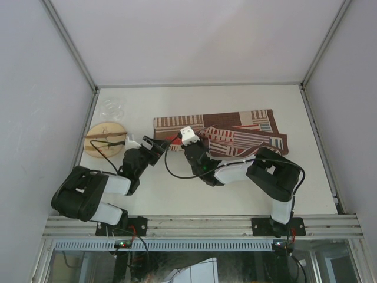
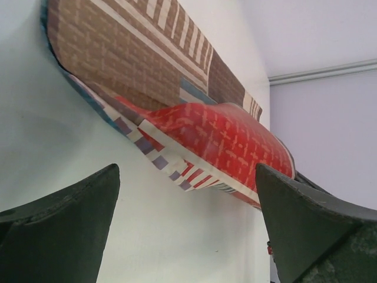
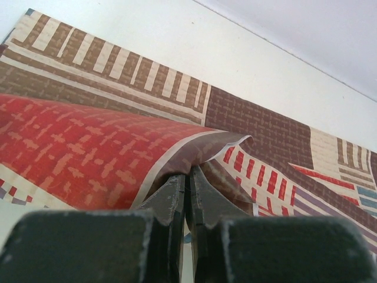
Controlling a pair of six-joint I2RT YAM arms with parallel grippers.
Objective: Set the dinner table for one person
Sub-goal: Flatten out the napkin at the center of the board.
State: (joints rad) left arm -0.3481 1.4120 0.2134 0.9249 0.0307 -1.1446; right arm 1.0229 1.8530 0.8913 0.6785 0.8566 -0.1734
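White dinner table (image 1: 154, 196) beneath both arms: left gripper (image 2: 185, 171) jaws apart beside placemat (image 1: 235, 126), right gripper (image 3: 188, 177) tight on its fold.

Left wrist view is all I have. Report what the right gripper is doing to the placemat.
Observer: The right gripper is shut on a raised fold of the placemat.
Operator: Say what else is out there.
Observer: A round wooden plate lies near the left edge of the dinner table, apart from the placemat.
Operator: Name anything beside it.
Observer: A clear glass item sits just beyond the plate.
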